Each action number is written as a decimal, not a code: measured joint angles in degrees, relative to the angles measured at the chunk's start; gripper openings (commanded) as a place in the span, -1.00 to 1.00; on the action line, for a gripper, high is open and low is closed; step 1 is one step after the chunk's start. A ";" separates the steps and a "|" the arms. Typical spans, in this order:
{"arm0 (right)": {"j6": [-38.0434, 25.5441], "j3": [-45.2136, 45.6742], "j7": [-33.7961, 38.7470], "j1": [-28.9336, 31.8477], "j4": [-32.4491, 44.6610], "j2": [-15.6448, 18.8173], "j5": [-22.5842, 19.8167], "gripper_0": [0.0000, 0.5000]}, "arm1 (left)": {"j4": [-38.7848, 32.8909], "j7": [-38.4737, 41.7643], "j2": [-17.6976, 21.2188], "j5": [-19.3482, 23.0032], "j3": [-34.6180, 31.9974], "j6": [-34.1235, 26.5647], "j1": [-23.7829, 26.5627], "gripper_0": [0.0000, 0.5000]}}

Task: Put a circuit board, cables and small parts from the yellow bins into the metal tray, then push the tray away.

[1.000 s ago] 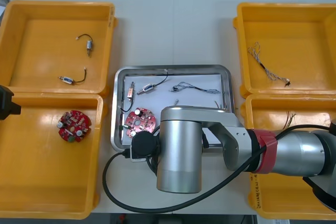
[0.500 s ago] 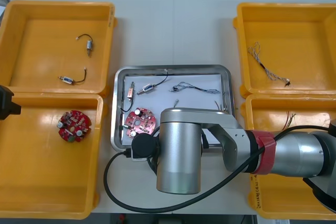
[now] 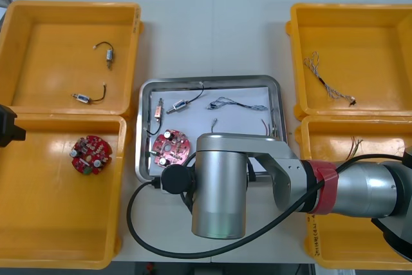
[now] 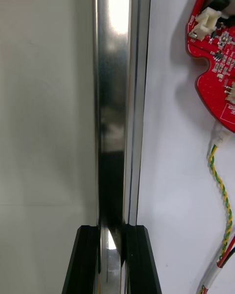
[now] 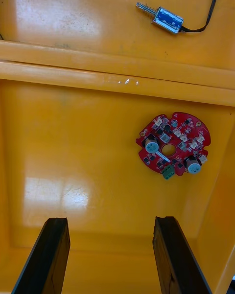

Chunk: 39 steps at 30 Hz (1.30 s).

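Observation:
The metal tray [image 3: 144, 134] lies mid-table, white inside. It holds a red circuit board [image 3: 170, 147], two small metal parts [image 3: 182, 105], a blue and white cable [image 3: 235, 104] and a red and yellow cable [image 4: 223, 186]. My right arm [image 3: 222, 185] covers the tray's near edge. In the right wrist view my right gripper [image 4: 111, 260] is shut on the tray's shiny rim [image 4: 117, 79], one finger on each side. My left gripper [image 5: 110, 255] hangs open over the near left bin, short of a second circuit board [image 5: 174, 145].
Yellow bins flank the tray. The far left bin [image 3: 71, 11] holds two small metal parts with black leads. The far right bin [image 3: 386, 30] holds a thin cable [image 3: 328, 82], and another cable [image 3: 354, 143] lies in the near right one. Bare table lies beyond the tray.
The right gripper's fingers have closed on the tray's rim. The tray has slid a little away from me, with its contents. The left arm has not moved.

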<state>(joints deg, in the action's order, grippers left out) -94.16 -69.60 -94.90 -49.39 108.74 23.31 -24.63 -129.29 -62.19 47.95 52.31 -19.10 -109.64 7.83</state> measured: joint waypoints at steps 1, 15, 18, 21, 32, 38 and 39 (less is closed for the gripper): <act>0.02 0.00 0.00 0.00 0.00 0.00 0.26 -1.00 | 0.00 0.00 0.00 0.00 0.00 0.00 0.00 1.00; 1.69 -0.01 0.11 -2.55 -0.82 0.20 -1.04 -1.00 | 0.00 0.00 0.00 0.00 0.00 0.00 0.00 1.00; 2.15 -0.03 0.11 -4.23 -2.33 0.20 -3.04 -1.00 | 0.00 0.00 0.00 0.00 0.00 0.00 0.00 1.00; 2.52 -0.07 0.11 -5.97 -3.65 0.20 -4.25 -1.00 | 0.00 0.00 0.00 0.00 0.00 0.00 0.00 1.00; 4.76 -0.28 0.11 -11.30 -9.00 0.27 -8.84 -1.00 | 0.00 0.00 0.00 0.00 0.00 0.00 0.00 1.00; 6.62 -0.29 0.10 -14.29 -12.66 0.28 -11.76 -1.00 | 0.00 0.00 0.00 0.00 0.00 0.00 0.00 1.00; 6.97 -0.29 0.10 -14.86 -13.34 0.28 -12.33 -1.00 | 0.00 0.00 0.00 0.00 0.00 0.00 0.00 1.00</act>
<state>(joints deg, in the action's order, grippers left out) -87.19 -69.89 -94.80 -64.25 95.40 23.59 -36.97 -129.29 -62.19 47.95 52.31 -19.10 -109.64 7.83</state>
